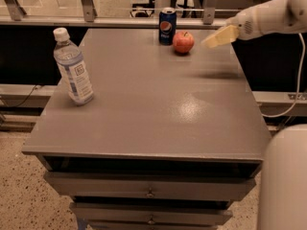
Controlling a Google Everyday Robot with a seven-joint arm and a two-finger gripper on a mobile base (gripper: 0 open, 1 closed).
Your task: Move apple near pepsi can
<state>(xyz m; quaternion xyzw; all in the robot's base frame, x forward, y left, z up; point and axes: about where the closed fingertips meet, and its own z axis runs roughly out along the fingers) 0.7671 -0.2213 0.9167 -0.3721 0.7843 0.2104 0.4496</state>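
Observation:
The red apple (pixel 183 41) sits on the grey table (pixel 148 95) near its far edge, just right of the dark blue pepsi can (pixel 167 26), which stands upright. The two are close together, almost touching. My gripper (pixel 211 40) hangs above the table to the right of the apple, clear of it, with its yellowish fingers (pixel 219 36) pointing left toward the apple. It holds nothing.
A clear plastic water bottle (pixel 73 69) with a white cap stands at the table's left side. A metal railing (pixel 86 4) runs behind the far edge. Drawers (pixel 148 191) sit below the front edge. My white arm base (pixel 284 181) fills the lower right.

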